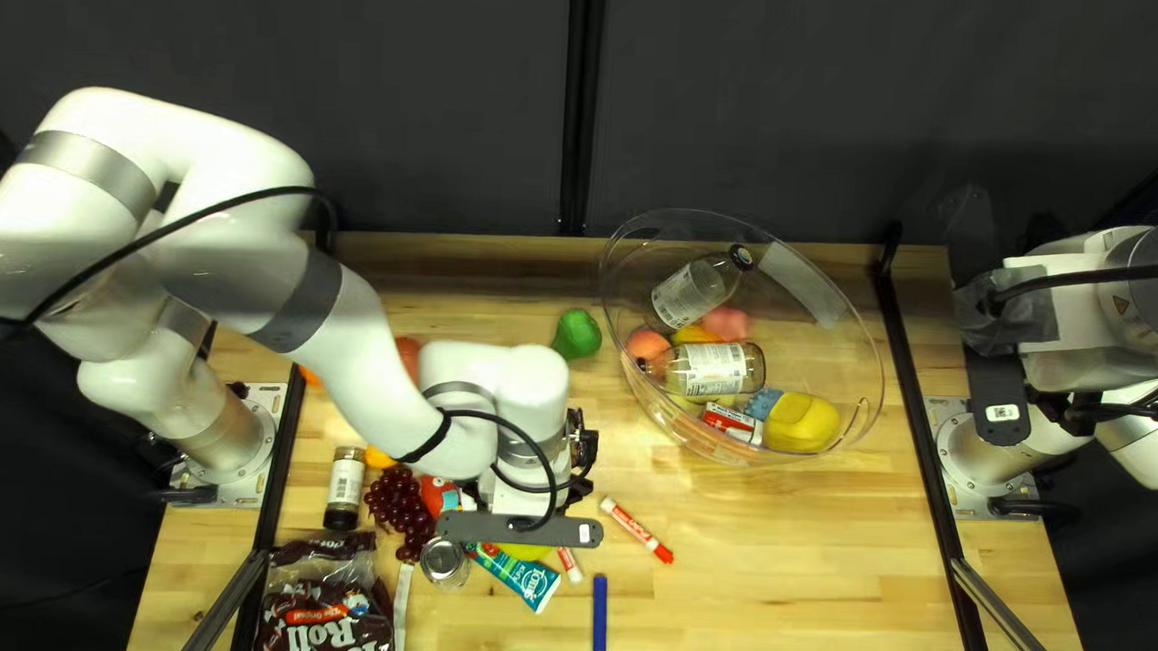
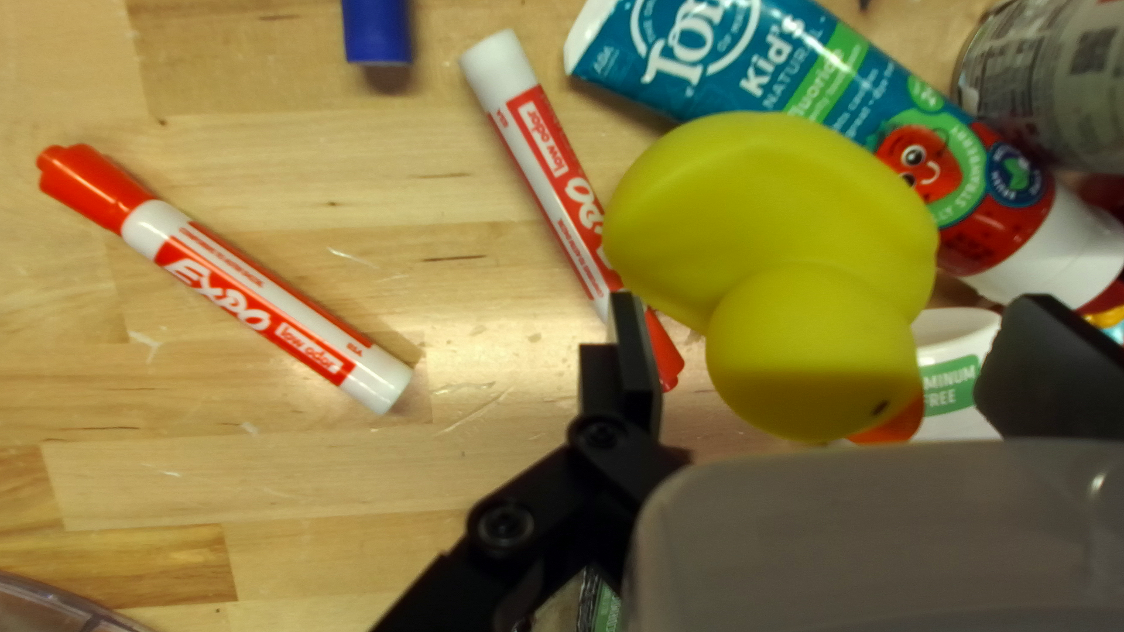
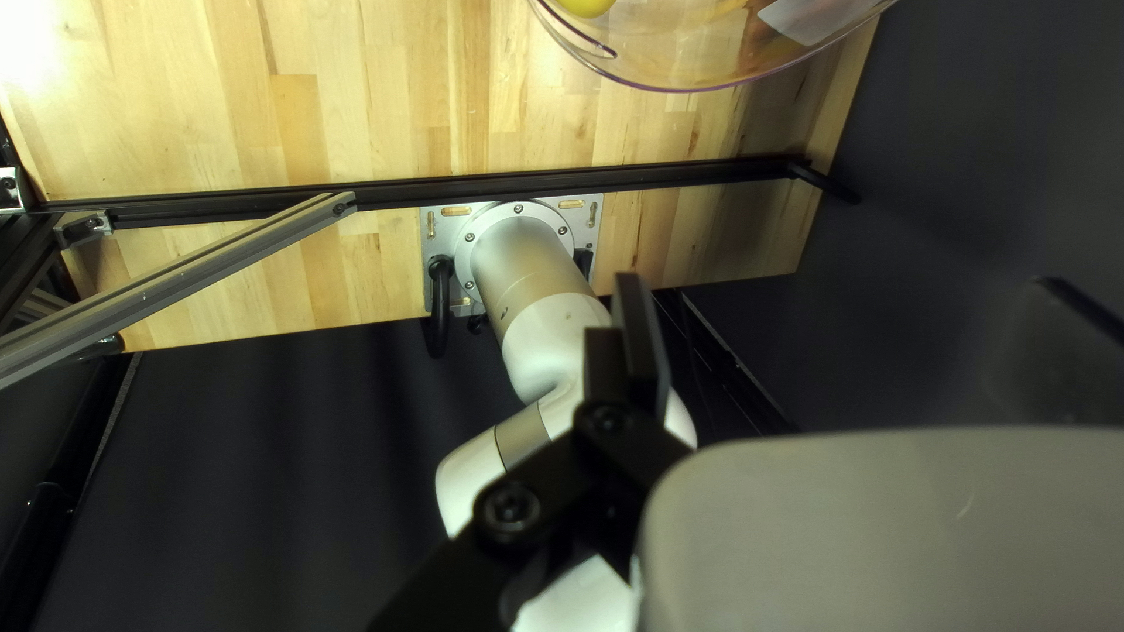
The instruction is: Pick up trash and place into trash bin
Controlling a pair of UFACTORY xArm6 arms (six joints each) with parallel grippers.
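My left gripper (image 1: 582, 455), partly hidden by its arm, is low over the clutter. In the left wrist view the left gripper (image 2: 831, 314) is open, its fingers wide apart around a yellow toy duck (image 2: 773, 246), with no visible contact. A red marker (image 2: 562, 187) lies beside the duck, partly behind one finger; a toothpaste tube (image 2: 808, 70) lies behind it. The clear bin (image 1: 873, 381) holds bottles (image 1: 719, 370) and a yellow item (image 1: 801, 423). My right gripper (image 1: 1061, 414) is right of the bin; in the right wrist view the right gripper (image 3: 837, 307) stands open, holding nothing.
Another red marker (image 1: 637, 530) and a blue marker (image 1: 599, 627) lie right of the clutter. Left are grapes (image 1: 398, 504), a dark-capped jar (image 1: 346, 485), a can (image 1: 445, 563) and a candy bag (image 1: 326, 623). A green item (image 1: 577, 335) sits left of the bin.
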